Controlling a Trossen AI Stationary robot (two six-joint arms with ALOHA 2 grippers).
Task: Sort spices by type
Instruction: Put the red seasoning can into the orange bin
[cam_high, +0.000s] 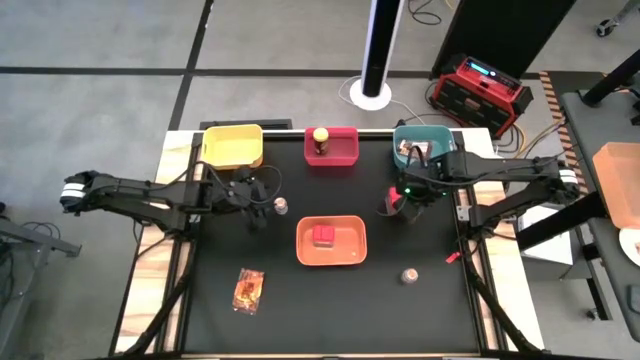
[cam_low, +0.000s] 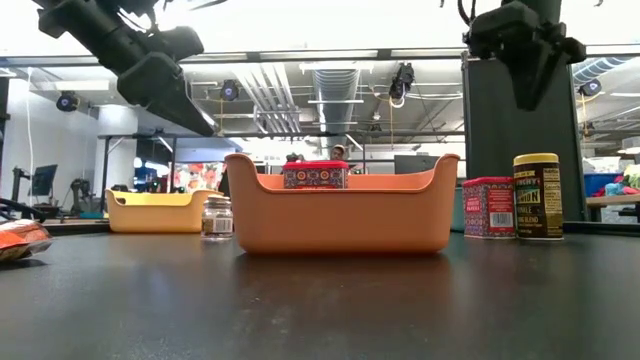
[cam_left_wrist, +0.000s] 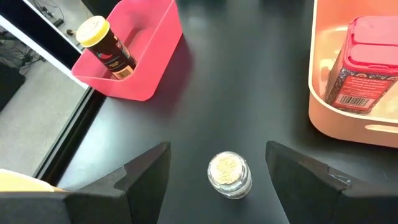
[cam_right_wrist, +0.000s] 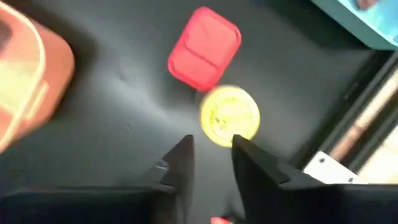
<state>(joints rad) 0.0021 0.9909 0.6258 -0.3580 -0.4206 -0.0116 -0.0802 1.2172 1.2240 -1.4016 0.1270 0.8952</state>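
Yellow-lidded jar (cam_right_wrist: 229, 116) and red tub (cam_right_wrist: 204, 48) stand unsorted beneath the right gripper (cam_right_wrist: 211, 155), jaws narrowly parted and empty, while the left gripper (cam_left_wrist: 217, 171) gapes astride a clear shaker (cam_left_wrist: 229, 175).

Two dark, jointed arms w/ white bands near bases, green LED on right arm; black wedge-shaped fingers.

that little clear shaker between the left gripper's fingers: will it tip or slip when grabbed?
The shaker stands upright, squat, so probably steady. Its clear rounded wall looks smooth, so it may slip. The left gripper straddles it with open fingers, not touching; off-centre closing could nudge it.
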